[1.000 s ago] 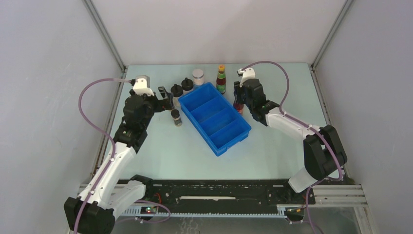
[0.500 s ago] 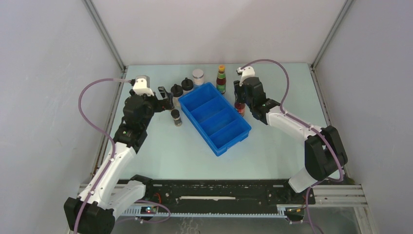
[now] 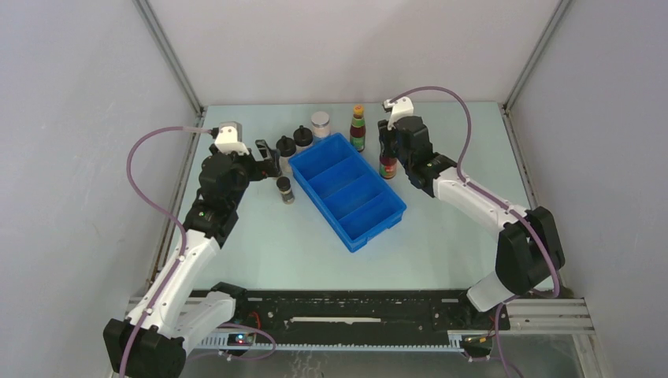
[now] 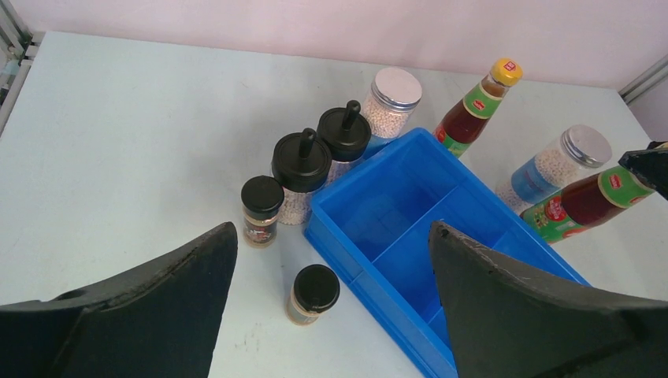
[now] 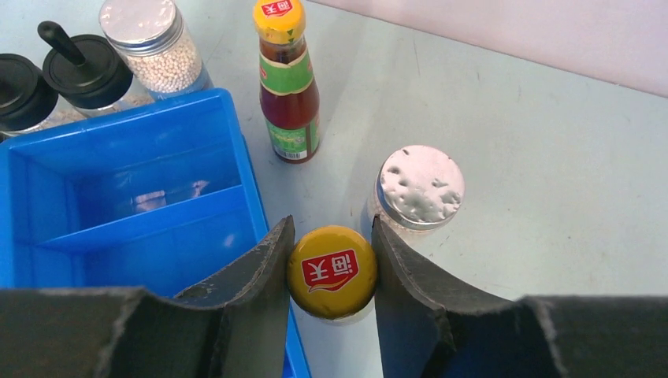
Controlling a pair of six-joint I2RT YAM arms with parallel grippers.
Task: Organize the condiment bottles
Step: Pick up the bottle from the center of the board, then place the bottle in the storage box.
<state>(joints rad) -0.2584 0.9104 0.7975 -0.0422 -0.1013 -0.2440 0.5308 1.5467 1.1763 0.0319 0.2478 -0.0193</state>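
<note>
My right gripper [image 5: 332, 272] is shut on the yellow cap of a dark-red bottle [image 3: 387, 165], just right of the blue tray [image 3: 358, 236]. In the left wrist view that bottle [image 4: 587, 201] leans over. A second dark-red bottle [image 3: 358, 130] stands behind the tray. One pale jar [image 5: 420, 189] stands beside the held bottle, another [image 3: 320, 124] behind the tray. Two knob-lidded black jars [image 4: 301, 169] [image 4: 344, 138] and two short black-lidded jars [image 4: 261, 209] [image 4: 313, 293] stand left of the tray. My left gripper [image 4: 331, 236] hangs open above them, holding nothing.
The blue tray [image 4: 354, 272] lies diagonally mid-table, its compartments holding nothing. Grey walls close in the table on the left, right and back. The arms' bases and a black rail [image 3: 339, 307] line the near edge.
My right gripper has risen slightly with the dark-red bottle in its grip. The left arm has not moved.
</note>
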